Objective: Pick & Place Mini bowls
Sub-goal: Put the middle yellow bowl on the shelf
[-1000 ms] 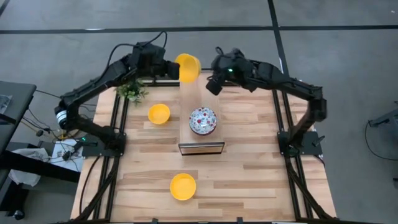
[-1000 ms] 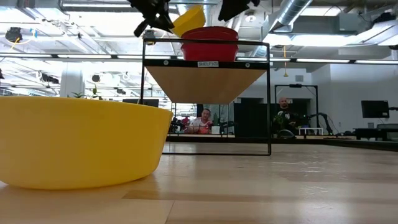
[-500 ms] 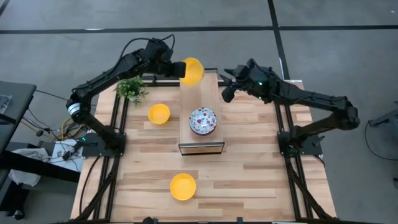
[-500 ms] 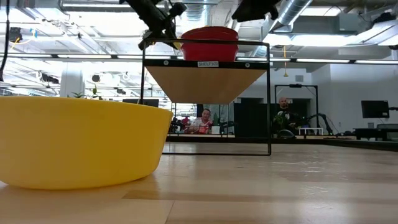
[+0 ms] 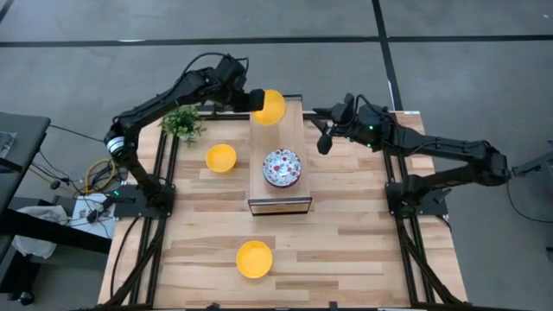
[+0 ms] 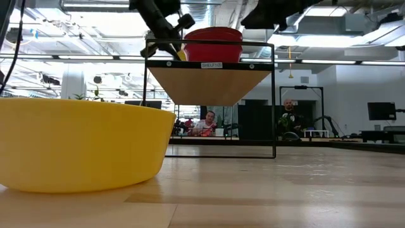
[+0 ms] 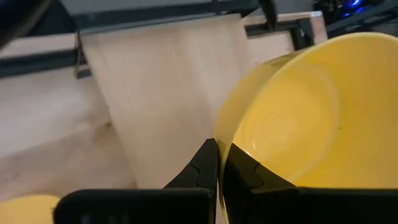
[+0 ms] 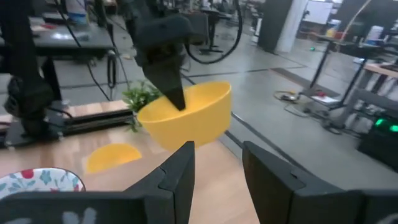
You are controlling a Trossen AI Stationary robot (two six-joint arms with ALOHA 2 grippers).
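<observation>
**Yellow bowl now carried by my left arm alone, over the far end of the shelf; right arm has backed off.**

Over the last second the right gripper (image 5: 327, 138) has withdrawn from the yellow bowl (image 5: 270, 105) to the shelf's (image 5: 292, 173) right side, fingers parted and empty. The left gripper (image 7: 219, 163) stays clenched on that bowl's rim, bowl tilted, above the shelf top beyond the floral bowl (image 5: 282, 167). I judge a handover complete, with placement on the shelf next. Two more yellow bowls sit on the wooden table (image 5: 363, 242): one (image 5: 221, 157) below the left gripper's side, near the potted plant (image 5: 181, 123), and one (image 5: 254, 258) at the near edge. The low view shows an open workshop behind, with two people seated well back.
</observation>
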